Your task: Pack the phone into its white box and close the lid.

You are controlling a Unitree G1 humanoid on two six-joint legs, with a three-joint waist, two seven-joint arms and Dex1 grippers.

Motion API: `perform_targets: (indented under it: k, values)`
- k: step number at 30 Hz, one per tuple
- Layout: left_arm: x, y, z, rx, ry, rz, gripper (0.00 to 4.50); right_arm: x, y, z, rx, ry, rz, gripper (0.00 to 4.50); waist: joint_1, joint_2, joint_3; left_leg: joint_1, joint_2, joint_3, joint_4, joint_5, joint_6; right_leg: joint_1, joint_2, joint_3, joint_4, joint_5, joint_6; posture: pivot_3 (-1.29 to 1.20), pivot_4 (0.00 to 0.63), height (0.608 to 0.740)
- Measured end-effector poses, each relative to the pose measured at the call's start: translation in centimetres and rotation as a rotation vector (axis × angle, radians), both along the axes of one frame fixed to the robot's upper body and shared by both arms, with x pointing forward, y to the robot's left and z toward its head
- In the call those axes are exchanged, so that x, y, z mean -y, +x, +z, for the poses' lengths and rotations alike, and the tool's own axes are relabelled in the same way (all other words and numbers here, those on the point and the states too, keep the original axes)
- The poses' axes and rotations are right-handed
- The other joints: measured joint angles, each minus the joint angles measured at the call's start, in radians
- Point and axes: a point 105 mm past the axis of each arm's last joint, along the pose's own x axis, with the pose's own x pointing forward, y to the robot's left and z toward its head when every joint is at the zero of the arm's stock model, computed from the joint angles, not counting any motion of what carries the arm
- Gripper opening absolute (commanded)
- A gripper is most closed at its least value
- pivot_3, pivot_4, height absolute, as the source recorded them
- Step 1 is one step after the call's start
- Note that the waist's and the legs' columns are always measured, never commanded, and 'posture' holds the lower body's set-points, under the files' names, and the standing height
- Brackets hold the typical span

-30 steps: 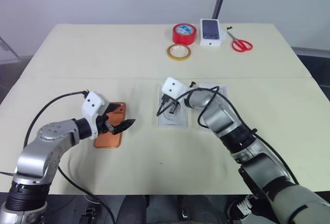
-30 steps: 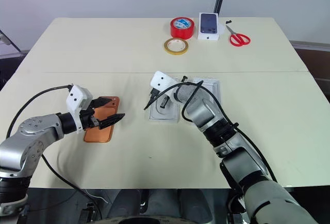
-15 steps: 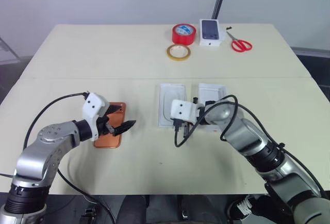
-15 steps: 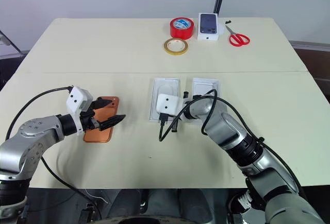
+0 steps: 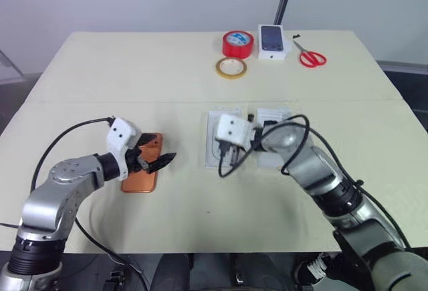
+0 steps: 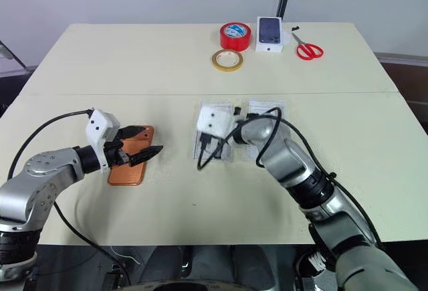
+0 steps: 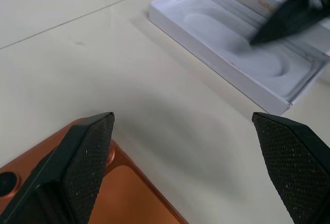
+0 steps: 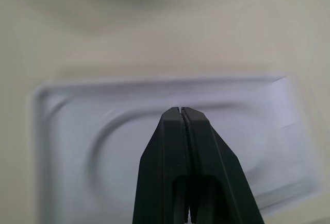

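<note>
I see two white trays side by side on the bench [image 5: 100, 77]: the white box [image 5: 273, 118] and the insert tray [image 7: 242, 54], both without the phone [image 5: 142, 174]. My spread-wide left claw [image 5: 160, 162] hovers empty over the phone. My right claw [image 8: 184, 118], pinched closed and empty, hangs above the insert tray.

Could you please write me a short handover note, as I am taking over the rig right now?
Left hand: open, empty, low over the far end of the orange phone, which lies flat on the table at the robot's left.
Right hand: shut, empty, above the white tray with the oval recess at the table's middle.
A second white tray lies beside it on the right, partly behind the right arm; I cannot tell which is the box and which the lid.
Done: nothing packed yet.
Left: grasp the phone, lay it in the box, close the lid.
</note>
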Motion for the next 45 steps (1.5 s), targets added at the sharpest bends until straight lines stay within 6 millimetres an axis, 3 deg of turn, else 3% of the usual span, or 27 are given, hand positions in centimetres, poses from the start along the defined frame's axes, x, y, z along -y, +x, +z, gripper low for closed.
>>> perform_targets:
  k: [5, 9, 13, 20, 32, 45]
  values:
    - [-5.2, 1.3, 0.8, -0.082, -0.096, 0.313, 4.50, -1.8, -0.1, 0.0, -0.016, 0.065, -0.001, 0.05, -0.002, 0.000, 0.000, 0.000, 0.000, 0.000, 0.000, 0.000, 0.000, 0.000, 0.000, 0.000, 0.000, 0.000, 0.000, 0.00, 0.150, 0.740]
    - [-7.3, 0.4, -0.5, -0.234, -0.085, 0.437, 4.50, -3.8, -0.3, -1.4, -0.060, 0.054, 0.028, 0.05, -0.005, 0.000, 0.000, 0.000, 0.000, 0.000, 0.000, 0.000, 0.000, -0.001, 0.000, 0.000, 0.001, 0.000, 0.000, 0.00, 0.150, 0.740]
    - [-7.8, -1.4, -2.4, -0.422, -0.032, 0.457, 4.50, -6.3, -1.0, -2.2, -0.100, 0.023, 0.100, 0.05, -0.018, 0.000, 0.000, 0.000, 0.000, 0.000, 0.000, 0.000, 0.000, -0.001, 0.000, 0.000, 0.001, 0.000, 0.000, 0.00, 0.150, 0.740]
    - [-5.2, -2.6, -2.5, -0.520, -0.099, 0.374, 4.50, -8.0, -2.3, -4.7, -0.179, -0.075, 0.195, 0.05, -0.018, 0.000, -0.001, 0.001, -0.001, -0.001, 0.000, 0.000, -0.001, 0.001, -0.001, -0.001, 0.001, 0.000, 0.000, 0.00, 0.150, 0.740]
    - [0.2, -2.4, -3.0, -0.511, -0.261, 0.256, 4.50, -8.4, -2.5, -5.8, -0.174, -0.155, 0.249, 0.05, 0.010, -0.001, -0.004, 0.004, -0.004, -0.001, 0.000, 0.000, -0.001, 0.004, -0.005, -0.001, 0.000, 0.000, 0.000, 0.00, 0.150, 0.740]
    - [2.1, -2.1, -2.8, -0.594, -0.339, 0.150, 4.50, -8.4, -2.5, -5.9, -0.169, -0.159, 0.240, 0.05, 0.004, -0.002, -0.006, 0.005, -0.004, -0.001, -0.001, 0.000, -0.001, 0.004, -0.004, -0.001, 0.000, 0.000, 0.000, 0.00, 0.150, 0.740]
